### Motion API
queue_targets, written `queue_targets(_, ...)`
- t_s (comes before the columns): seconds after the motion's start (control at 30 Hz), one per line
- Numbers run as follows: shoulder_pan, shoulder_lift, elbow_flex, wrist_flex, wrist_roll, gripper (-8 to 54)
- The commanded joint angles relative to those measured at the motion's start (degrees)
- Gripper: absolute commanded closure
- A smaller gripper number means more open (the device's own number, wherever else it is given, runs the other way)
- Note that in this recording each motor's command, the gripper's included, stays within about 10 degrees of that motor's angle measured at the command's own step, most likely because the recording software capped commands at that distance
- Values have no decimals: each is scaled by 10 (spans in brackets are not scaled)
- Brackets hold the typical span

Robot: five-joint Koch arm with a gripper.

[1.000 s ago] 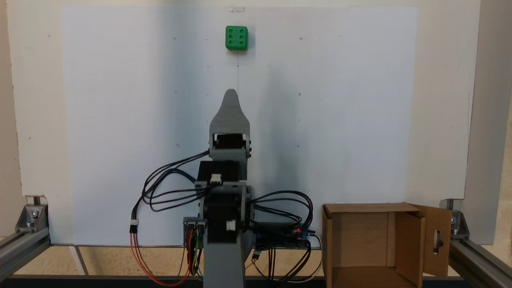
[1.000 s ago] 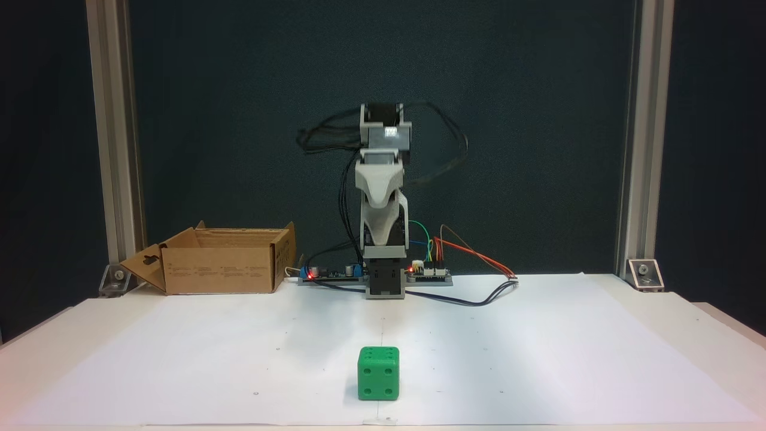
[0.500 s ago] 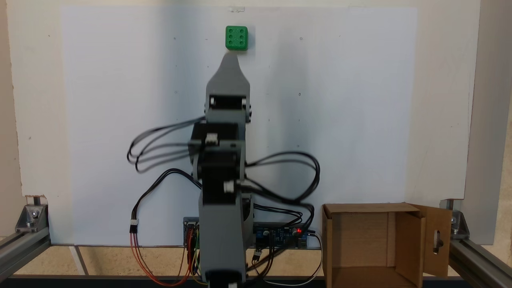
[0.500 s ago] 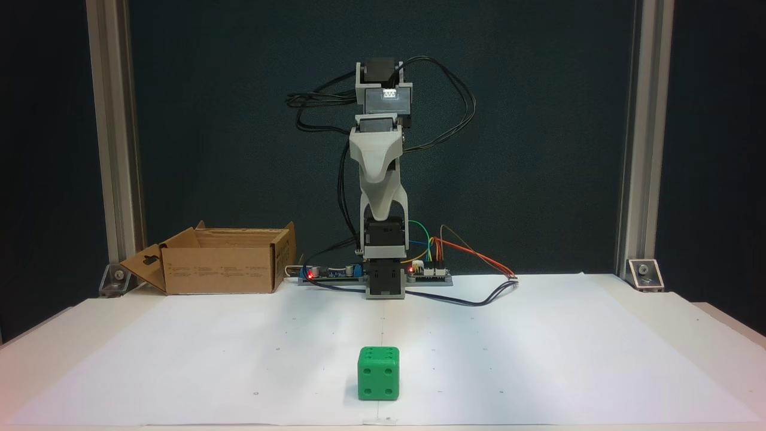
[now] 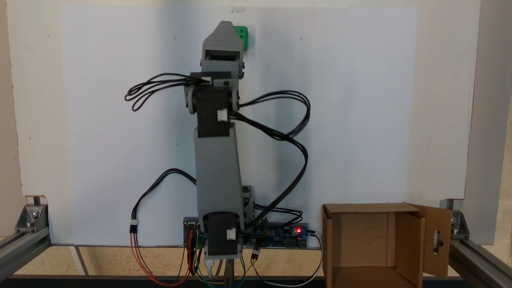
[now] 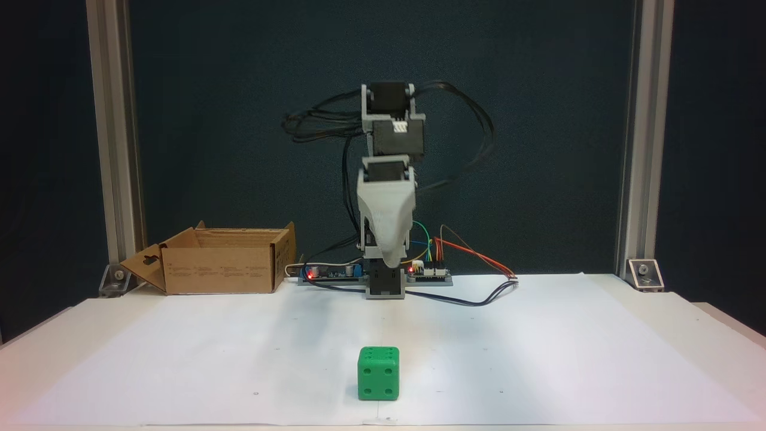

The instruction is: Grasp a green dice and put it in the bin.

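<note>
The green dice (image 5: 243, 37) (image 6: 378, 373) rests on the white paper at the end far from the arm's base, with four pips facing the front fixed view. The arm is stretched out towards it. My grey gripper (image 5: 225, 25) (image 6: 390, 262) hangs above the table, tip pointing down, and covers the left part of the dice in the view from above. In the front view the tip is well above the dice and clear of it. A single jaw tip shows, so the opening is unclear. The bin (image 5: 368, 208) (image 6: 215, 269), an open brown cardboard box, stands beside the arm's base.
Black cables (image 5: 280, 132) loop off the arm on both sides. A circuit board (image 6: 431, 272) with a red light and coloured wires lies at the base. Aluminium frame posts (image 6: 114, 149) rise at the table's corners. The bin's slotted flap (image 5: 438, 240) hangs outward.
The arm has reached forward along the paper: the gripper tip went from mid-sheet to over the dice in the view from above. In the front view the gripper rose, then dropped lower.
</note>
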Motion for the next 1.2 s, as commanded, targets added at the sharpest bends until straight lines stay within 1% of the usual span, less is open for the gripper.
queue_targets(0.0,-11,-9,-44,-2,23,24)
queue_targets(0.23,-17,-33,-95,5,22,24)
queue_targets(0.4,-16,-59,-155,65,23,22)
queue_targets(0.8,7,-149,-214,93,22,21)
queue_targets(1.17,21,-172,-228,114,22,19)
